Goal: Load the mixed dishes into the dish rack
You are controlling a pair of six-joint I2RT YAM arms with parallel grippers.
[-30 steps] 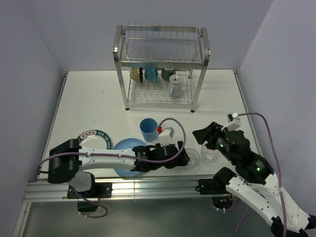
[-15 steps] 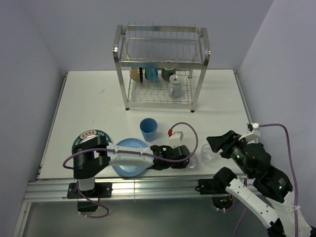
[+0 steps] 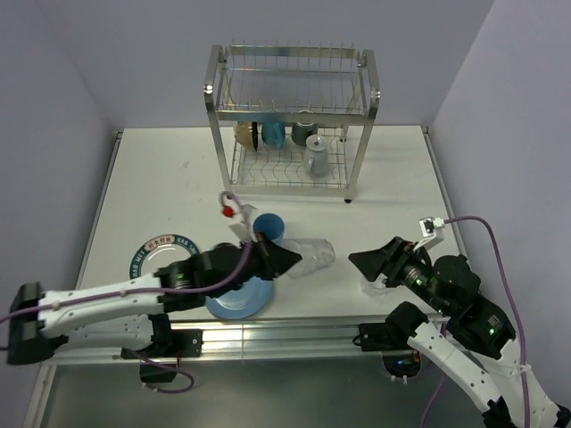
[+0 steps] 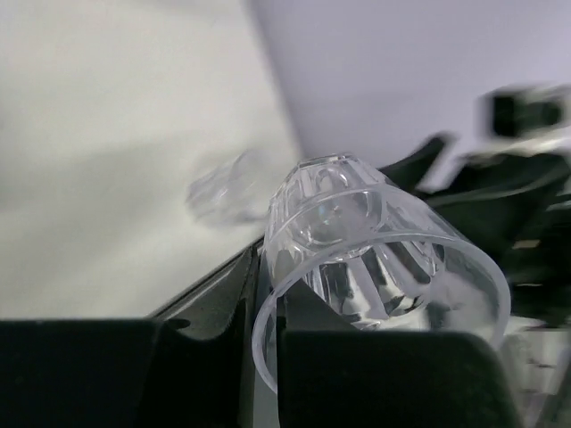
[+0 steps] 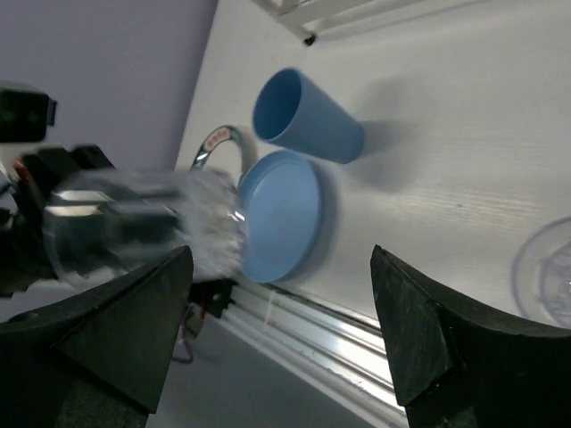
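My left gripper (image 3: 287, 260) is shut on the rim of a clear glass (image 3: 312, 253), which it holds on its side above the table; in the left wrist view the rim of this glass (image 4: 375, 245) sits pinched between the fingers. A second clear glass (image 3: 375, 286) stands on the table under my right gripper (image 3: 360, 259), which hangs open and empty above it. The blue tumbler (image 3: 268, 228) stands upright behind the blue plate (image 3: 237, 300). The white plate with a dark patterned rim (image 3: 159, 249) lies at the left. The dish rack (image 3: 290, 116) stands at the back.
In the rack's lower tier sit a cream cup (image 3: 244, 134), a blue mug (image 3: 274, 134), a dark mug (image 3: 305, 131) and a pale blue mug (image 3: 315, 157); its top tier holds nothing. The right wrist view shows the tumbler (image 5: 308, 116), the blue plate (image 5: 281, 214) and the table's metal front edge (image 5: 357, 325).
My left gripper has shut on one clear glass, lifted it and swung left and up over the blue plate. My right gripper has opened wider and shifted over the other glass.
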